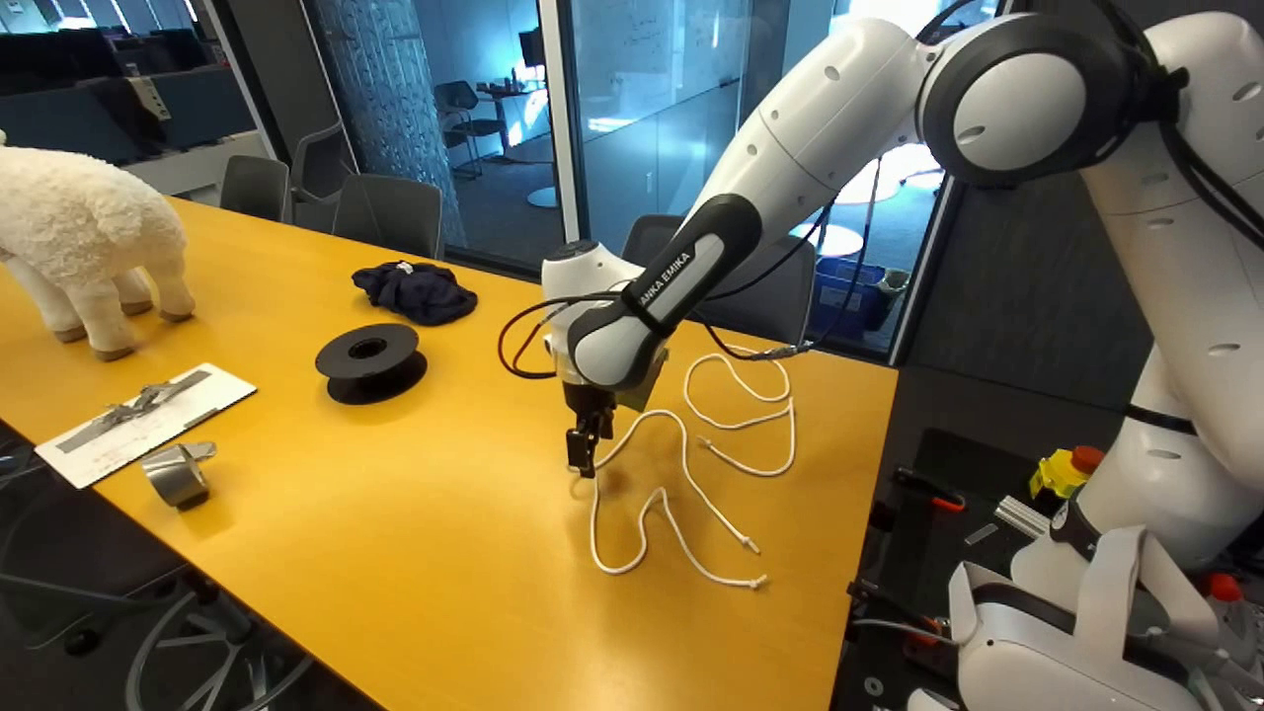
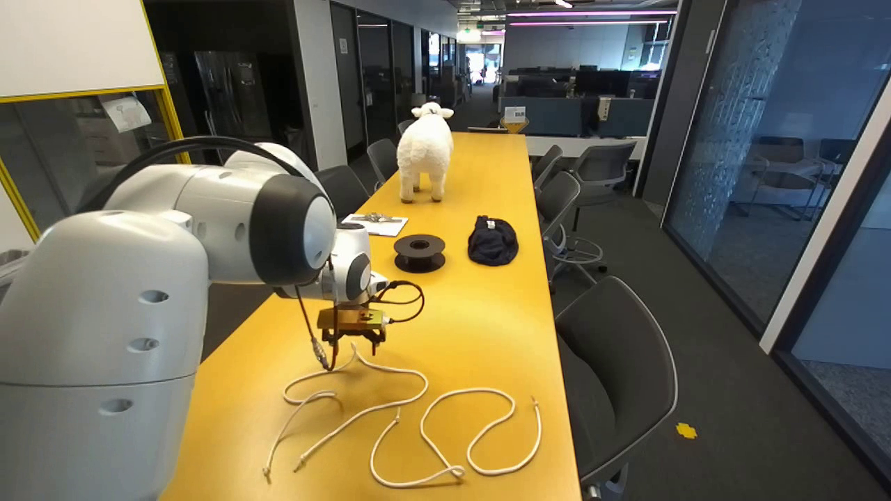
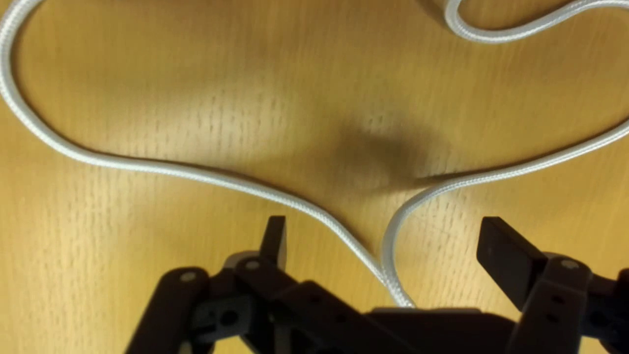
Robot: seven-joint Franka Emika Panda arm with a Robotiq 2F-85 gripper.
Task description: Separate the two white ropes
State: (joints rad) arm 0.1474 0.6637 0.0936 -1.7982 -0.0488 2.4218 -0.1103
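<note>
Two thin white ropes lie on the yellow table, side by side and not crossing. The near rope (image 1: 617, 572) (image 2: 362, 413) makes a long folded loop under my gripper (image 1: 585, 449) (image 2: 353, 342). The far rope (image 1: 793, 434) (image 2: 480, 390) lies in curves towards the chair side. One of its ends is close to the near rope, with a small gap. In the wrist view my gripper (image 3: 383, 232) is open over the near rope (image 3: 196, 173). Two strands meet between the fingers and run under the palm, where they are hidden. Neither finger touches them there.
A black spool (image 1: 346, 357), a dark cloth (image 1: 420, 296), a white board (image 1: 89, 454), a silver tape roll (image 1: 176, 476) and a white fluffy animal (image 1: 84, 212) stand further along the table. Grey chairs (image 2: 619, 362) line the long side. The table's end edge (image 1: 864, 553) is near the ropes.
</note>
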